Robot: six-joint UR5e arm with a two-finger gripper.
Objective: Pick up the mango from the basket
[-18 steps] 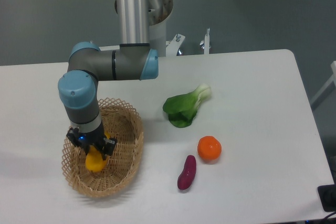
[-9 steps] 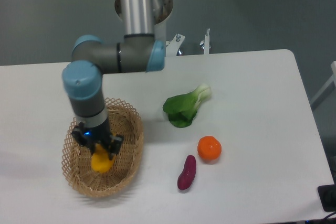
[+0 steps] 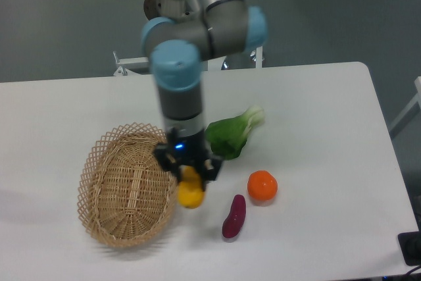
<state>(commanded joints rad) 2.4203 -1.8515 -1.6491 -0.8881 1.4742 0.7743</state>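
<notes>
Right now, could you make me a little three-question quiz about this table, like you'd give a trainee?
1. True or false: the mango lies inside the basket.
2. What lies nearest the orange? A) sweet potato B) basket C) leafy green
3. Fill in: the hand is shut on the ____.

Key:
1. False; it hangs in the hand, just right of the basket's rim.
2. A.
3. Mango.
</notes>
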